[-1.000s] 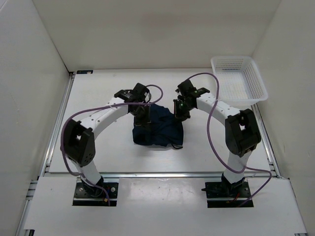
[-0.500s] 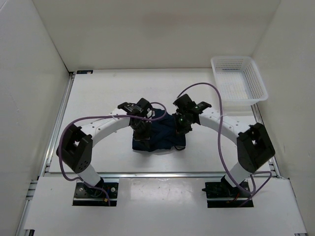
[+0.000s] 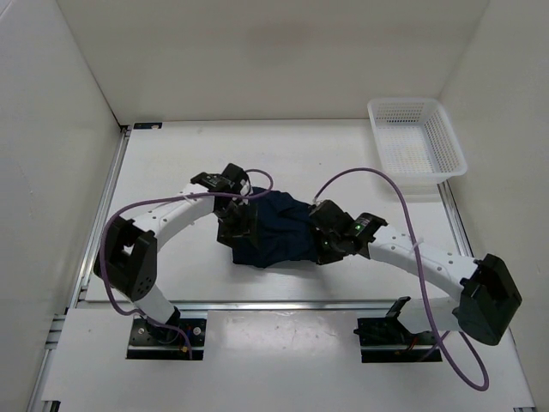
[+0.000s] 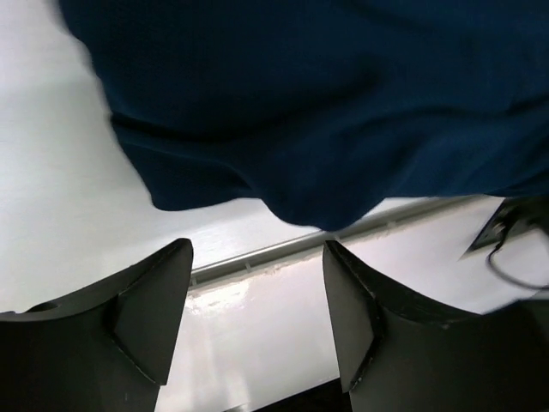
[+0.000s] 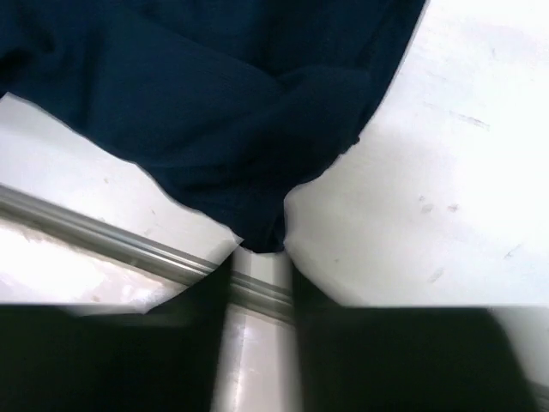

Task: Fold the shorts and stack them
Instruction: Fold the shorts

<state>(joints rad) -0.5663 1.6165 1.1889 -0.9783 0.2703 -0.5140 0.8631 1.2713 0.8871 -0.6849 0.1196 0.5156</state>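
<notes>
Shorts (image 3: 274, 230) of soft navy cloth lay bunched in a rumpled heap just beyond both sets of jaws. Left gripper (image 4: 257, 249) gaped wide around nothing. Right gripper (image 5: 259, 264) stood narrow, with a pointed fold at its mouth; I could not tell whether it pinched.

Matt navy cloth shorts (image 3: 274, 230), smooth faintly glossy white table (image 3: 171, 172), white plastic mesh basket (image 3: 455, 144), matt black fingers (image 4: 146, 300), possibly plastic
</notes>
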